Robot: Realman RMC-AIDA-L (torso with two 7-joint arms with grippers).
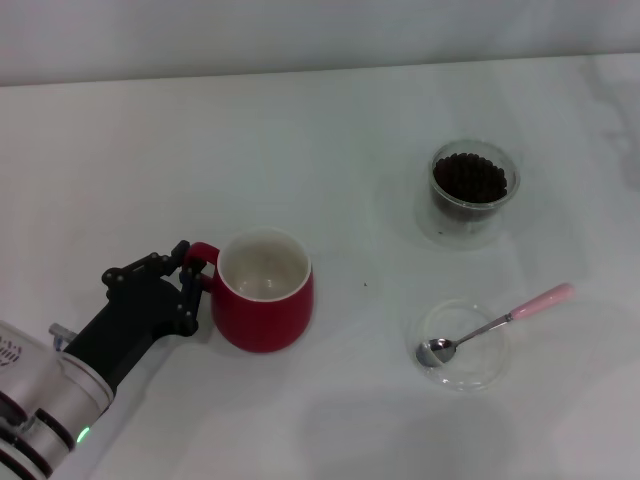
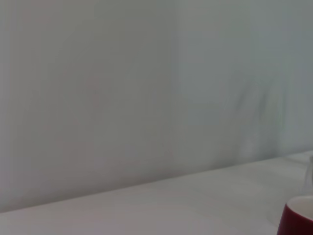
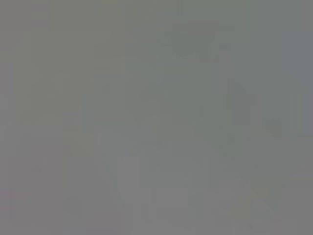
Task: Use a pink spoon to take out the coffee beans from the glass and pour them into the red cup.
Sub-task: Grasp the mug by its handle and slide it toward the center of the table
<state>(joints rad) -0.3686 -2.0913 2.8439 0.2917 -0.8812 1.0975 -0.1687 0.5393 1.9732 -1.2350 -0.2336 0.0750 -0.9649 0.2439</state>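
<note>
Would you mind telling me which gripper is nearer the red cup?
Left. The left gripper is at the red cup, its fingers around the cup's handle on the side away from the glass. The right gripper is in no view.

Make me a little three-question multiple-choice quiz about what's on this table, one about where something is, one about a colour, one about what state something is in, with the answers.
1. Where does the pink spoon lie?
A. Inside the red cup
B. With its bowl in the shallow clear dish
C. Standing in the glass

2. What colour is the inside of the red cup?
A. Cream-white
B. Black
C. Red

3. What state is the red cup in?
A. Full of beans
B. Tipped on its side
C. Upright and empty

Answers:
1 B: the head view shows the metal bowl in the dish, the handle sticking out over its rim.
2 A: the inner wall is pale.
3 C: its mouth faces up with nothing inside; the coffee beans are all in the glass, and the left gripper is at the cup's handle.
</note>
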